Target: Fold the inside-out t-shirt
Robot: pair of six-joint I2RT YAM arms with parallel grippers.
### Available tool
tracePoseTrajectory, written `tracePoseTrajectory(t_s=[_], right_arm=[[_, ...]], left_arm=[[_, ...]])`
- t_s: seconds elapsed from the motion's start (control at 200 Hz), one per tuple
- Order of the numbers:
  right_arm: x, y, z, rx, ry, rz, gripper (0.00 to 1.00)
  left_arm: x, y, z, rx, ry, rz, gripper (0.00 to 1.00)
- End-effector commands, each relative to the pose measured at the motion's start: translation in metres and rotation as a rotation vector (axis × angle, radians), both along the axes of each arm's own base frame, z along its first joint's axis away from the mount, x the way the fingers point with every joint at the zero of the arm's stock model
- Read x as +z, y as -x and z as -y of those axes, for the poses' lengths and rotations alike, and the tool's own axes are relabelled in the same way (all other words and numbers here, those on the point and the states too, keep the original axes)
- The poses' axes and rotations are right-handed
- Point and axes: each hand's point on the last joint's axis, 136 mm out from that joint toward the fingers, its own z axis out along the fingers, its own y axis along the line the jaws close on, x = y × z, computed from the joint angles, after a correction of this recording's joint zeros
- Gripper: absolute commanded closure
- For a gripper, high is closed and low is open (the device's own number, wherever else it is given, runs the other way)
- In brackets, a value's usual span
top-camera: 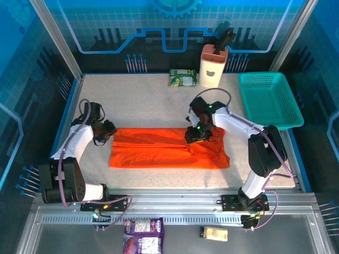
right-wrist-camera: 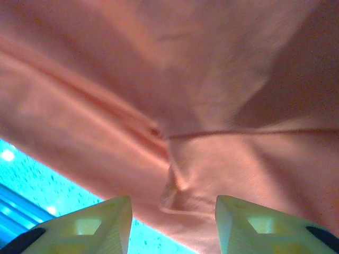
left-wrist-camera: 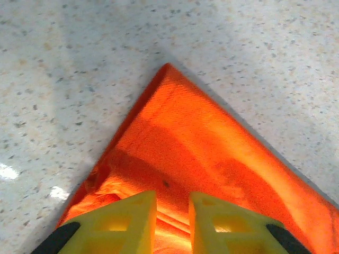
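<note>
Near rail: purple foil snack packet (top-camera: 143, 233) at 6 and small beige packet (top-camera: 214, 233) at 5, both off the work surface, no part in the job
Shirt: bright orange thin-cloth t-shirt (top-camera: 169, 148) lies flat on the speckled grey table (top-camera: 148, 100), just to the 6 side of centre, as a long band running 9 to 3; looks part-folded, the 3 end bunchier w/ a seam ridge
L gripper: (left-wrist-camera: 172, 197) low over the band's 10 o'clock corner; yellow fingers (left-wrist-camera: 127, 222) a narrow gap apart, nothing pinched betw them as far as I can see
Why there: prob. because a corner is the handle for squaring an edge
R gripper: (right-wrist-camera: 172, 203) over the band's 1–2 o'clock part, cam v. close to the fabric; fingers (right-wrist-camera: 95, 227) spread wide, a seam + small pucker betw them, cloth not clamped
Step (my read): both sets of fingers parted, only L at the far edge, so betw folds; next prob. grips the two far corners to bring the far edge toward 6
Risk: thin cloth may cling to a finger on lift-off and drag the edge crooked
Far side: teal plastic mesh basket (top-camera: 270, 100) at 2, cream holder w/ dark handles (top-camera: 213, 66) at 12–1, green packet (top-camera: 183, 78) at 12, all well apart from the shirt, prob. just parked out of the way
</note>
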Motion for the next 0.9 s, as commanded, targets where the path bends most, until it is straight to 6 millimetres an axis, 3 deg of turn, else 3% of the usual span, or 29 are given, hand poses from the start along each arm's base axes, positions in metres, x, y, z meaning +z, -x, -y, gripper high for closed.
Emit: tracePoseTrajectory(t_s=[0.0,0.145,0.36,0.425,0.51,0.615,0.74,0.896], right_arm=[[0.001,-0.031,-0.001,-0.113,-0.133,0.01,0.53],[-0.013,-0.064,0.018,-0.248,-0.218,0.004,0.53],[-0.052,-0.084,0.066,-0.422,-0.214,-0.037,0.53],[-0.049,-0.086,0.076,-0.438,-0.21,-0.028,0.53],[-0.027,-0.089,0.084,-0.442,-0.242,0.037,0.52],[-0.011,-0.085,0.112,-0.484,-0.199,0.096,0.53],[-0.017,-0.079,0.142,-0.526,-0.167,0.083,0.56],[-0.03,-0.073,0.149,-0.531,-0.199,0.031,0.62]], left_arm=[[-0.009,-0.01,0.023,-0.049,0.079,-0.041,0.81],[-0.042,-0.016,0.041,-0.07,0.153,-0.111,0.84],[-0.085,-0.004,0.027,-0.037,0.133,-0.203,0.85],[-0.087,-0.003,0.022,-0.027,0.129,-0.205,0.85],[-0.085,-0.002,0.019,-0.023,0.125,-0.202,0.85],[-0.083,-0.003,0.018,-0.024,0.12,-0.198,0.85],[-0.083,-0.003,0.017,-0.029,0.116,-0.197,0.85],[-0.085,-0.001,0.017,-0.03,0.112,-0.205,0.85]])
